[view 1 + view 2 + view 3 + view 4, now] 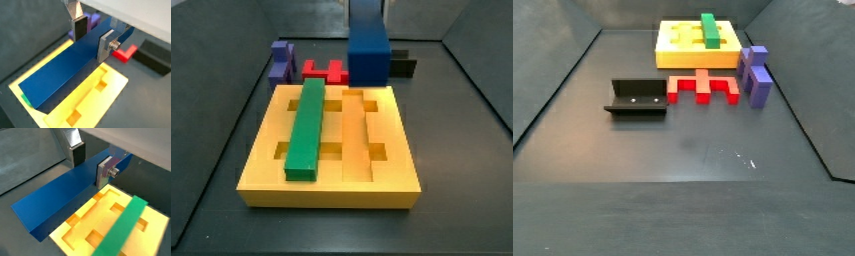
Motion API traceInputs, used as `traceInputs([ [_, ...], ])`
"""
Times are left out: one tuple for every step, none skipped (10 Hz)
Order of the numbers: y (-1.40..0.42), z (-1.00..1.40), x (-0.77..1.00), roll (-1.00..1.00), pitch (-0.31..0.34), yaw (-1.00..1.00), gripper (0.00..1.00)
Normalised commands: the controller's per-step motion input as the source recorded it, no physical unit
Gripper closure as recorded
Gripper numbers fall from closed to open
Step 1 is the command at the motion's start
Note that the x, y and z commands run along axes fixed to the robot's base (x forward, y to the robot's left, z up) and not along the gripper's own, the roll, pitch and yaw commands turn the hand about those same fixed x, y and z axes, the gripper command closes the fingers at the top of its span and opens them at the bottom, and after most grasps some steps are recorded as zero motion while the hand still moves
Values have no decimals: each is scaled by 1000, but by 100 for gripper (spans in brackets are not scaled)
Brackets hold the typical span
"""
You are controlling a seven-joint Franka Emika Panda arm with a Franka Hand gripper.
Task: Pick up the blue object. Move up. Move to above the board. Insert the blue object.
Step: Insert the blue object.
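Between the jaws we see the blue bar (63, 70), filling the near part of both wrist views; the two silver fingers (105, 46) press flat against its long faces, so the jaws are clamped on it. The gripper (92, 36) grips the bar near its middle, and one half of the bar runs away from the jaws out over the yellow board (110, 95). In a side view the bar (368, 42) is held level, one end towards the camera, over the far edge of the board (331, 185), clear of the grooves below it.

Under the jaws, the board shows long parallel grooves with small notches. A green bar (306, 128) lies in one groove; in a wrist view it (123, 230) crosses the board beyond the blue bar.

Past the board's far edge, on the floor, sit a red piece (321, 72) and a purple block (281, 60), side by side. In a side view the dark fixture (636, 98) stands just beside the red piece (703, 87), with the purple block (756, 73) on the other side of it.

We see a dark grey, matte floor (687, 150) ringed by dark, low walls (553, 80).
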Motion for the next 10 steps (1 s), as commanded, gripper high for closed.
traceInputs([
  [-160, -829, 271, -11, 0, 0, 100],
  [-226, -711, 266, 0, 0, 106, 100],
  [-271, -503, 280, 79, 0, 171, 100],
  [-220, -471, 217, 114, 0, 120, 100],
  [-271, -409, 77, 214, 0, 211, 100],
  [-243, -351, 0, 247, 0, 146, 100],
  [-46, -280, -129, 150, 0, 20, 100],
  [14, -231, -83, 0, -13, 0, 100],
  [43, -249, -103, 0, 0, 0, 100],
  [14, -226, -103, -3, -3, 0, 100],
])
